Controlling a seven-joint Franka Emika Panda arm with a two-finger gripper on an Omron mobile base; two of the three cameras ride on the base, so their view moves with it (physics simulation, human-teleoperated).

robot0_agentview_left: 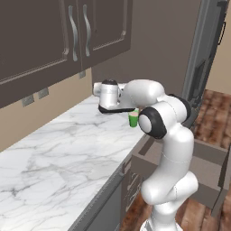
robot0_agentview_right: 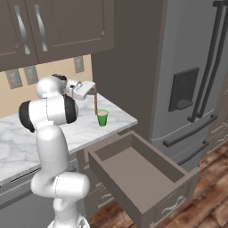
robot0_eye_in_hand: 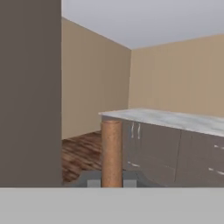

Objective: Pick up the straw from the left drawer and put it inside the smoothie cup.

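In the right base view my gripper (robot0_agentview_right: 92, 87) hovers over the marble counter, shut on the top of the straw (robot0_agentview_right: 95, 100). The straw, a thin orange-brown stick, hangs upright from it. Its lower end sits at rim height, just left of the smoothie cup (robot0_agentview_right: 102, 117), a small green cup with pinkish liquid near the counter's corner. I cannot tell whether the straw touches the cup. The cup (robot0_agentview_left: 133, 119) also peeks out beside my arm. In the hand view the straw (robot0_eye_in_hand: 111, 153) rises between my fingertips (robot0_eye_in_hand: 93, 182). The left drawer (robot0_agentview_right: 147, 189) stands pulled out below the counter.
The grey fridge (robot0_agentview_right: 191, 67) stands right of the counter's end. Dark upper cabinets (robot0_agentview_left: 54, 40) hang above the marble counter (robot0_agentview_left: 67, 153). The open drawer (robot0_agentview_left: 210, 151) juts out over the wood floor (robot0_agentview_right: 209, 209) beside my base.
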